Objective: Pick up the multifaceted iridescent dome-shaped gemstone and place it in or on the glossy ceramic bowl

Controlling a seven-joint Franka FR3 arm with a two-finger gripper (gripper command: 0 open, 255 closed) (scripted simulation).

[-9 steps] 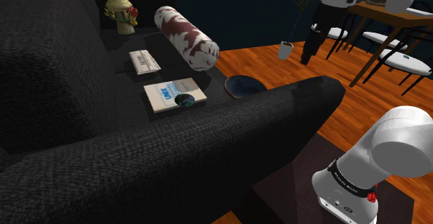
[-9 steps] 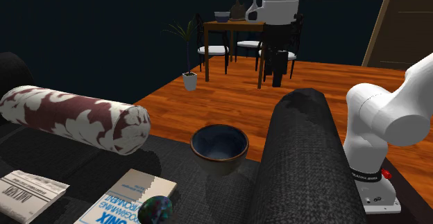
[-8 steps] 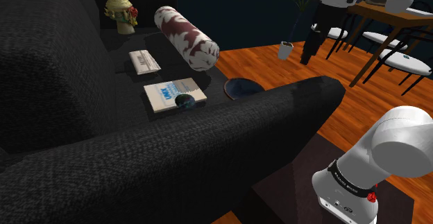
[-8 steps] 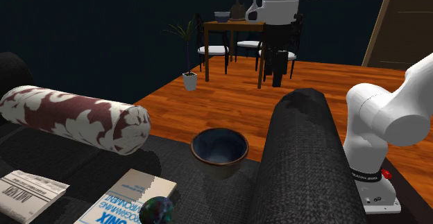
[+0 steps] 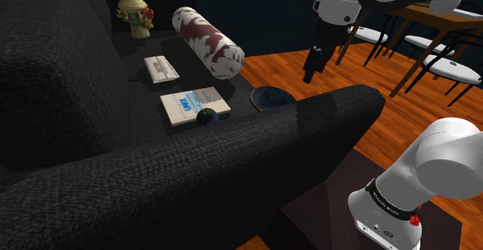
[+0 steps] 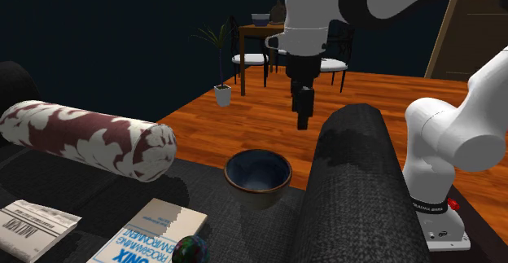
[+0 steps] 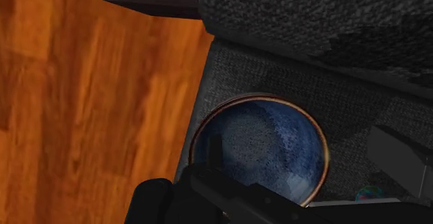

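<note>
Sofa seat [image 7: 291, 73] w/ bowl [image 7: 264, 146]; wrist view: blue inside.

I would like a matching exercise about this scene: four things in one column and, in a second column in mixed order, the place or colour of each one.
Things:
1. gem
2. bowl
3. roll cushion
4. gripper

Descriptions:
A. dark red with a white pattern
B. hanging in the air, holding nothing
C. on the sofa seat, beside the blue and white book
D. dark blue inside, at the seat's edge next to the wooden floor

Pairs: 1-C, 2-D, 3-A, 4-B
</note>
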